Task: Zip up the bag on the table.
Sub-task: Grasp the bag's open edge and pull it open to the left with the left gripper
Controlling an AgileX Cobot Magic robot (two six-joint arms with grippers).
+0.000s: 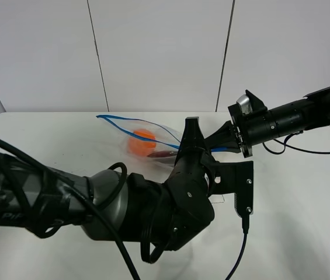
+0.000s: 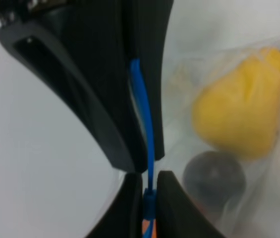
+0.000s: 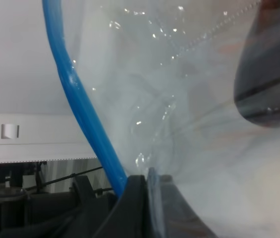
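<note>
You are stretching the bag (image 1: 124, 135) by its blue zip strip (image 2: 144, 114). The right gripper (image 3: 147, 181) is clenching the strip's end as an anchor, and the left gripper (image 2: 149, 181) is pinching it just beside, likely for sliding it sealed. The bag is resting on the table (image 1: 305, 192), clear and crinkly, its mouth gaping, showing 1 orange fruit (image 1: 142, 142), 1 yellow fruit (image 2: 241, 111) and 1 dark fruit (image 2: 214, 178).
</note>
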